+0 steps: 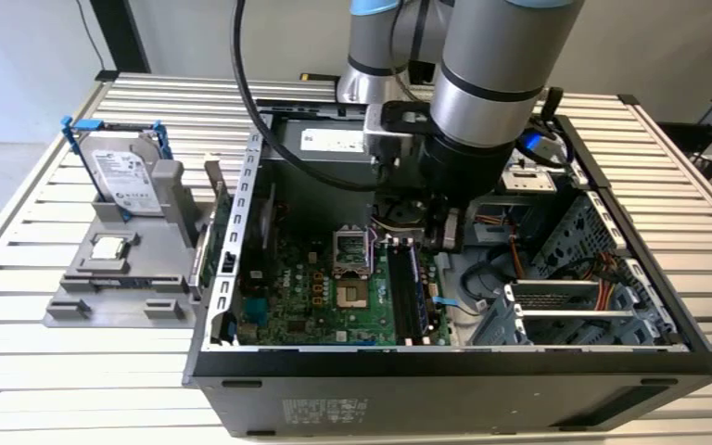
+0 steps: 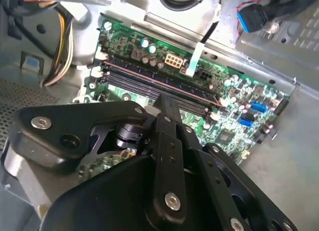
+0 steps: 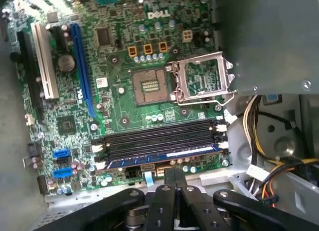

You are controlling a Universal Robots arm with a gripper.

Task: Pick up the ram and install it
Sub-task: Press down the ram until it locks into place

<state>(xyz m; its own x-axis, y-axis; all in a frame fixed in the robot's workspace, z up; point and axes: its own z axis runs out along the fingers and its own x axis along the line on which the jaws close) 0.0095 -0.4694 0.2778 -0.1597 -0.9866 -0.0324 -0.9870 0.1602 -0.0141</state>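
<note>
One ram (image 3: 164, 155) sits slotted (fingers (image 3: 170, 178) pinched together beside it).

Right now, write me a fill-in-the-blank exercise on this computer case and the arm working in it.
1. The hard drive stands outside the case in a frame coloured ____.
2. The processor socket's metal cover is flipped ____.
3. Of the memory slots, the ram sits in the one ____ to the gripper.
Missing words: blue; open; nearest.

Slatted metal table (image 1: 71, 371); pale wall (image 1: 34, 56)
</note>
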